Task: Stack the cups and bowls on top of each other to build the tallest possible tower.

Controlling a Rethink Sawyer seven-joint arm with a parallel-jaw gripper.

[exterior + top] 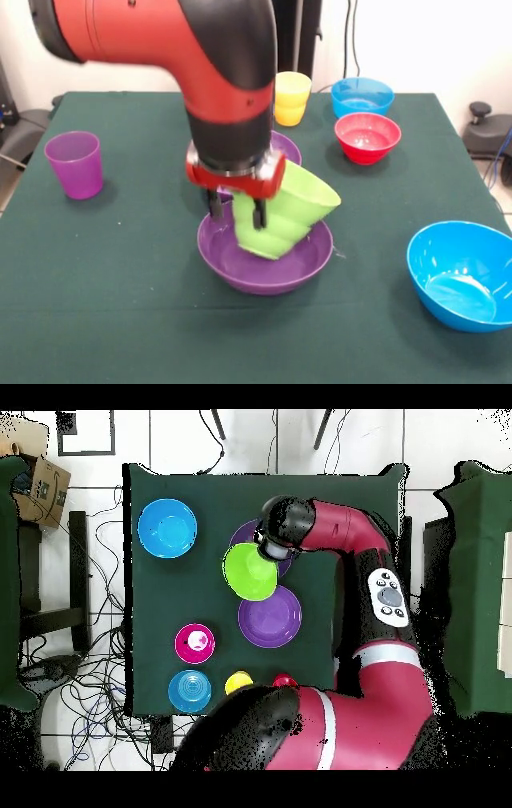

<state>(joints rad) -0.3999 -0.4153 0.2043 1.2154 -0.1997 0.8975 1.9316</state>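
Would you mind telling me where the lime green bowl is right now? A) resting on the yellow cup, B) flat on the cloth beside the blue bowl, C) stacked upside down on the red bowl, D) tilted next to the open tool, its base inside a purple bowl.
D: the lime green bowl is tilted next to the open tool, its base dipping into the purple bowl.

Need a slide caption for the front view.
End effector releases the lime bowl tilted inside a purple bowl.
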